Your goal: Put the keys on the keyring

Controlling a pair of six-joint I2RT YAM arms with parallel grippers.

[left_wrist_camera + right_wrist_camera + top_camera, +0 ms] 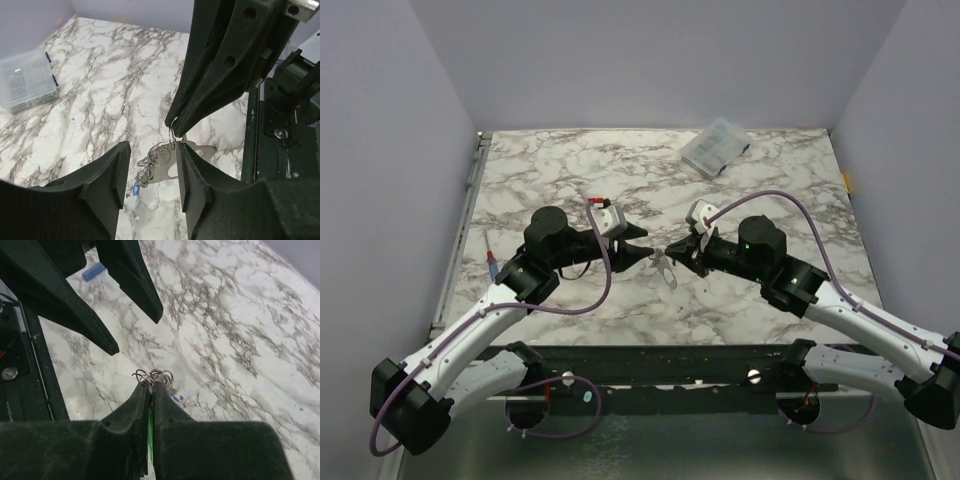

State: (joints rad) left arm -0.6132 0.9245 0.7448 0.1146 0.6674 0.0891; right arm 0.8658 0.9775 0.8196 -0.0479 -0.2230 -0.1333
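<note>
Backdrop is a white marble-look tabletop (570, 160) with grey veins, boxed in by plain pale grey walls (650, 60) on three sides. A clear plastic compartment box (715, 147) sits near the far edge, upper right of the overhead frame, turned at an angle. In the left wrist view it's at the left edge and you can see two blue latches (48, 57) on its side. A metal rail (470, 190) runs along the table's left edge. Lower down by that rail lies a small stick-like tool (492, 262) with red and blue on it, can't tell what exactly. There's a tiny orange bit (847, 181) at the right edge.
</note>
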